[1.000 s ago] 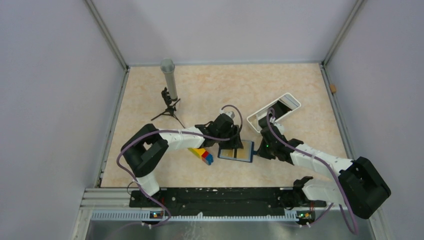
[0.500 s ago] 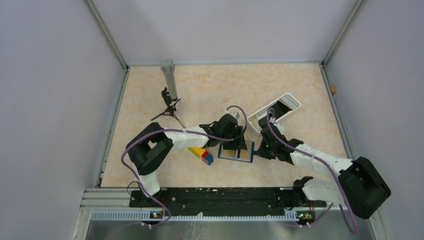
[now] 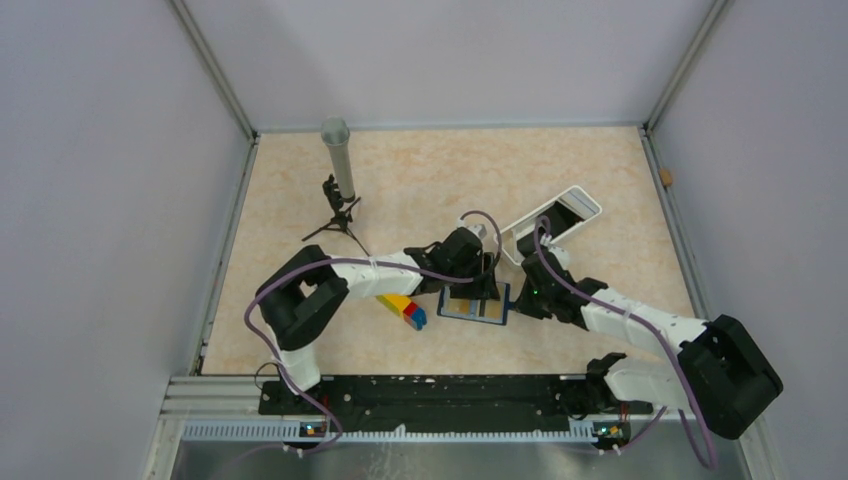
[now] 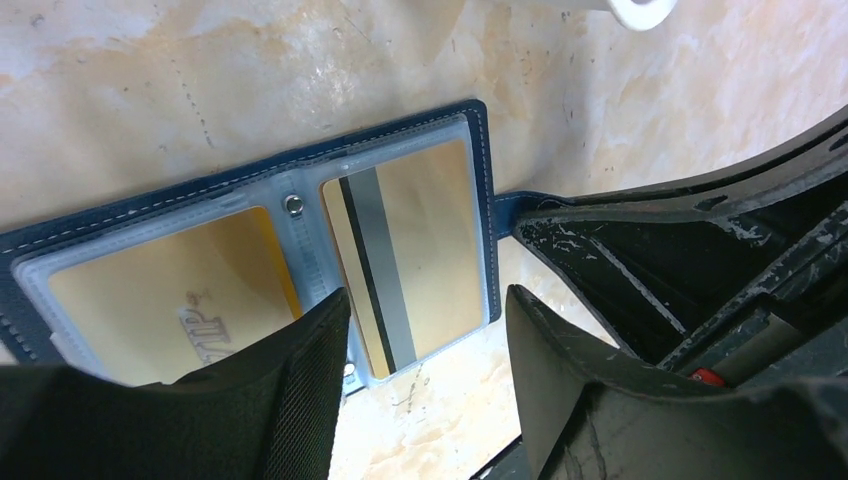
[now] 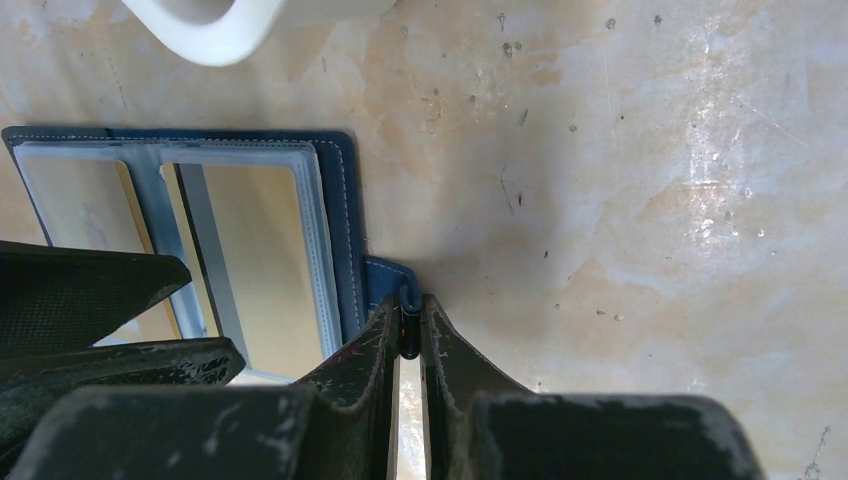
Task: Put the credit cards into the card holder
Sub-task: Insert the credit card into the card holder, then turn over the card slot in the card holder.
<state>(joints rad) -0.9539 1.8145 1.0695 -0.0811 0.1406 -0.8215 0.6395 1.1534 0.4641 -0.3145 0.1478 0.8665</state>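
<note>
Rightward since a second ago, the left pincer [image 4: 425, 335] now hangs over the open wallet [image 4: 305, 235], its jaws moderately apart and gripping nothing. Just beneath it, the gold striped card [image 4: 420, 240] sits in the clear sleeve nearer the wallet's tab, and the gold printed card [image 4: 170, 290] fills the other sleeve. The right pincer [image 5: 408, 335] is pinched tight on that navy tab. The wallet lies flat on the worktop [image 3: 420, 180], with toy bricks [image 3: 403, 310] just to its left and a white tray [image 3: 550, 225] near behind it.
</note>
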